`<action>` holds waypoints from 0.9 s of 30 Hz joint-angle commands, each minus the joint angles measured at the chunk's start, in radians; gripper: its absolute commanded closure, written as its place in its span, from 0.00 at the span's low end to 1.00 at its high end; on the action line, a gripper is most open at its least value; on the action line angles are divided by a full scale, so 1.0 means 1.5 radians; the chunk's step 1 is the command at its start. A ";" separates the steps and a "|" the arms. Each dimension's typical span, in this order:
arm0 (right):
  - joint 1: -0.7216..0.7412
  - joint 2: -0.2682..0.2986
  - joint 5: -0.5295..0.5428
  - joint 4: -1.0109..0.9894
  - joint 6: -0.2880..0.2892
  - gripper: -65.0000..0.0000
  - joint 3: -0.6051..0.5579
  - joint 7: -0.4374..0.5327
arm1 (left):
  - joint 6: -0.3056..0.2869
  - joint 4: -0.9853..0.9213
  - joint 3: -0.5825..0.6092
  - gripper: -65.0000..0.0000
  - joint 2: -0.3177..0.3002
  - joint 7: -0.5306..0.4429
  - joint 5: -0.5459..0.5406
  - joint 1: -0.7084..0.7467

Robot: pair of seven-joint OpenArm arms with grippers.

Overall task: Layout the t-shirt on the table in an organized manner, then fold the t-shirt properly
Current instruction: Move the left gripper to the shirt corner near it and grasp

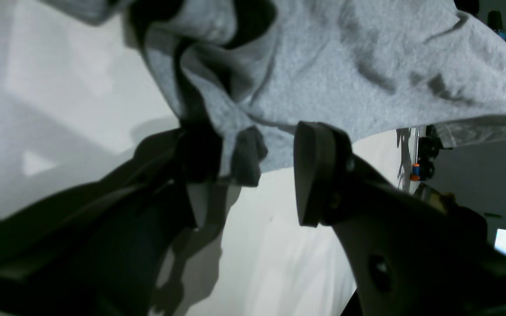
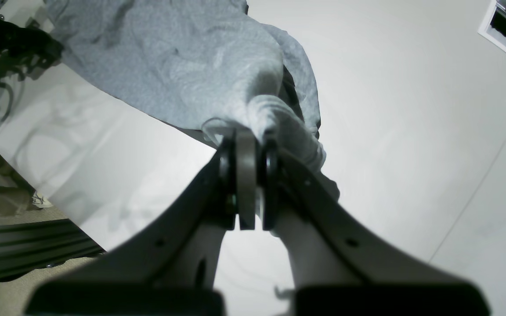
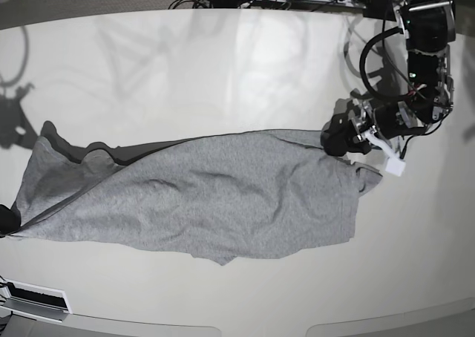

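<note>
The glossy off-white table (image 3: pixel 223 62) carries the grey t-shirt (image 3: pixel 215 203), stretched out sideways.

Even overhead light puts glare and arm shadows on the glossy table (image 3: pixel 223 62); wrist views are dim, blurred up close.

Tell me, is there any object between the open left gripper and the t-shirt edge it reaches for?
Nothing visible. The left gripper is open with the t-shirt hem directly between its fingers, above bare table.
</note>
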 commanded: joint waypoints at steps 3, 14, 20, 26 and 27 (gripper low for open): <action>0.017 0.018 0.012 0.007 0.003 1.00 0.007 0.015 | 0.006 0.002 0.001 0.52 0.002 0.000 0.017 -0.002; 0.017 0.019 0.012 0.007 0.003 1.00 0.007 0.015 | 0.044 0.003 -0.001 0.52 -0.010 0.003 0.038 -0.014; 0.019 0.021 0.012 0.007 0.003 1.00 0.007 0.015 | 0.044 0.006 -0.001 0.52 -0.019 0.039 0.049 -0.026; 0.019 0.021 0.012 0.007 0.003 1.00 0.007 0.015 | 0.072 0.040 -0.001 0.52 -0.031 0.038 0.101 -0.027; 0.019 0.021 0.012 0.007 0.003 1.00 0.007 0.015 | 0.074 0.046 -0.001 0.52 -0.032 0.038 0.106 -0.027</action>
